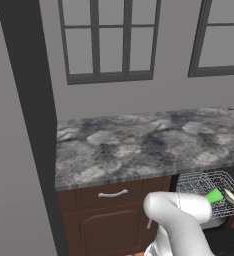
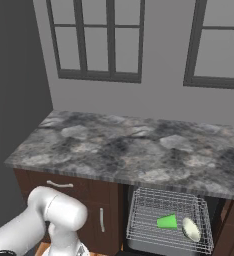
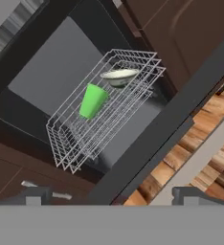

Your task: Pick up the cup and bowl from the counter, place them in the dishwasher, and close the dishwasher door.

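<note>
Down in the dishwasher (image 2: 139, 240) we go: the wire rack (image 3: 66, 139) is pulled out, and both pieces sit inside it. The cup (image 3: 93, 100) lies tipped on its side among the wires, bright green, and the bowl (image 3: 119, 75) rests just beside it, tilted up on edge in the right base view. From the left base view the cup (image 1: 214, 196) and the bowl (image 1: 232, 197) peek out past the robot's white elbow, which blocks much of the lower rack there. The right base view gives the clean look: cup (image 2: 167, 221) left, bowl (image 2: 191, 229) right, close together near the rack's front.

The dishwasher door (image 3: 147, 153) hangs open, its dark edge cutting diagonally across the hand view between the rack and the wooden floor (image 3: 214, 119). The hand (image 3: 111, 196) sits above that door edge, its two dark fingertips (image 3: 35, 195) spread well apart with nothing between them, so it is released and empty.

Up top, the countertop (image 1: 139, 140) stretches grey and mottled under two windows (image 2: 96, 40). Brown cabinets (image 1: 109, 220) flank the opening, with a silver drawer handle (image 1: 112, 193) to the left, and a dark tall panel (image 1: 29, 100) closes off the far left.
</note>
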